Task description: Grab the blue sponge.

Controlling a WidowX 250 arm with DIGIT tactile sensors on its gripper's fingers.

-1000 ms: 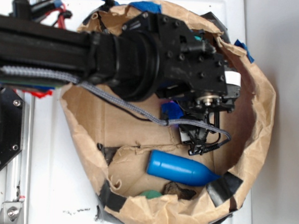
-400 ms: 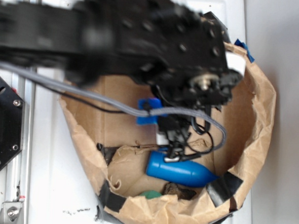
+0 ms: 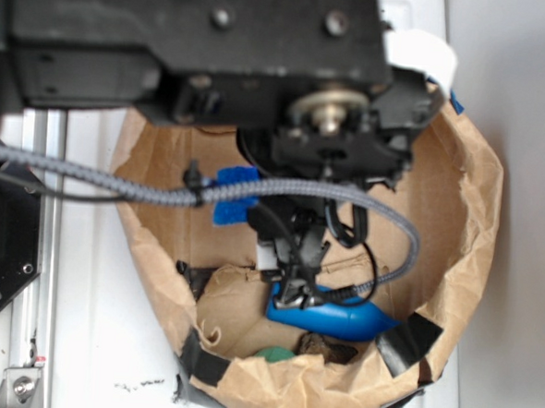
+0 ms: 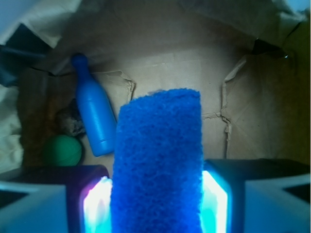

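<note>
The blue sponge, a rough porous strip, stands pinched between the two glowing pads of my gripper in the wrist view. It hangs above the brown paper floor without touching it. In the exterior view the blue sponge shows under the big black arm, and the gripper holding it is mostly hidden by the arm and a grey cable. A glossy blue bottle lies lower in the bag, apart from the sponge.
A brown paper bag wall rings the work area. A green ball and a dark lump lie beside the blue bottle. Black tape patches sit on the rim. A metal rail runs at the left.
The arm has risen toward the exterior camera and now looms much larger. The blue sponge has come up with it and shifted left in that view.
</note>
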